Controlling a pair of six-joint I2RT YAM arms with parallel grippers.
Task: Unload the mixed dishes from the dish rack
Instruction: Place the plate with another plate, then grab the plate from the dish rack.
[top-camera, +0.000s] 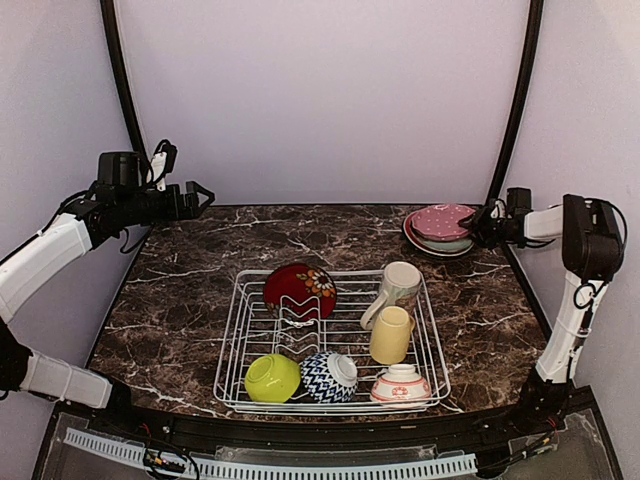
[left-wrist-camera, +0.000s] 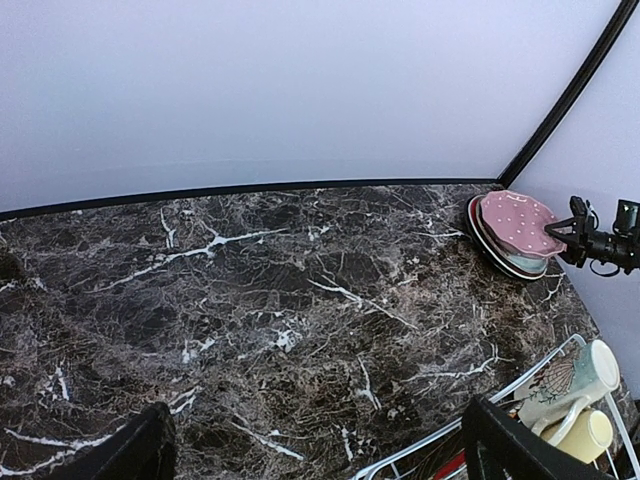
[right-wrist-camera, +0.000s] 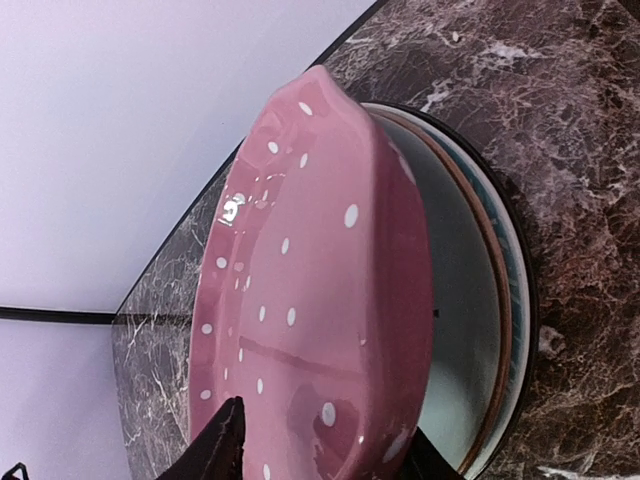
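**Dish rack part unloaded – right arm at the plate stack**

The dish rack (top-camera: 228, 335) sits at the middle of the tabletop (top-camera: 190, 300), towards the near edge. It holds:
- a red plate (top-camera: 298, 288) upright among the prongs
- a cream mug (top-camera: 400, 283) and a yellow mug (top-camera: 391, 335) on the right side
- a lime bowl (top-camera: 272, 378), a navy-zigzag bowl (top-camera: 328, 377) and a pink-white bowl (top-camera: 401, 384) along the near side

At the far right corner, a pink dotted plate (top-camera: 443, 221) lies on top of the stacked plates (right-wrist-camera: 465, 280).

The right gripper (top-camera: 470, 228) is at this plate's rim, with its fingers (right-wrist-camera: 222, 445) on either side of the edge – whether they clamp it cannot be told. The left gripper (top-camera: 200, 197) is above the far left corner, with its jaws spread wide and holding nothing.
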